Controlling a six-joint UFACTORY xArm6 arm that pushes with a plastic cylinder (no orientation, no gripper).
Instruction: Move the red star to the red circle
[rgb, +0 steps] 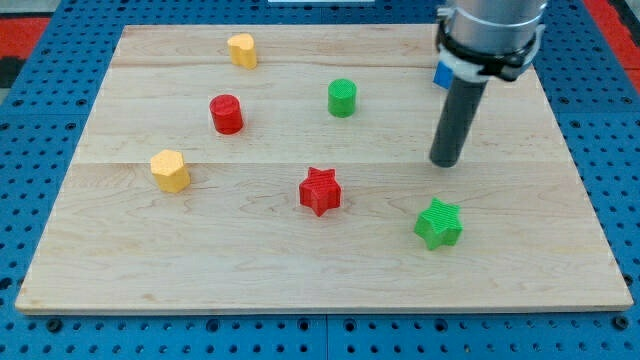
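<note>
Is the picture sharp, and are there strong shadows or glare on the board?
In the camera view, focus is sharp: the red star and red circle have crisp edges. Lighting is even and soft; the blocks and my tip cast only faint shadows. The wooden board shows no glare. A blue block is mostly hidden behind the rod.
</note>
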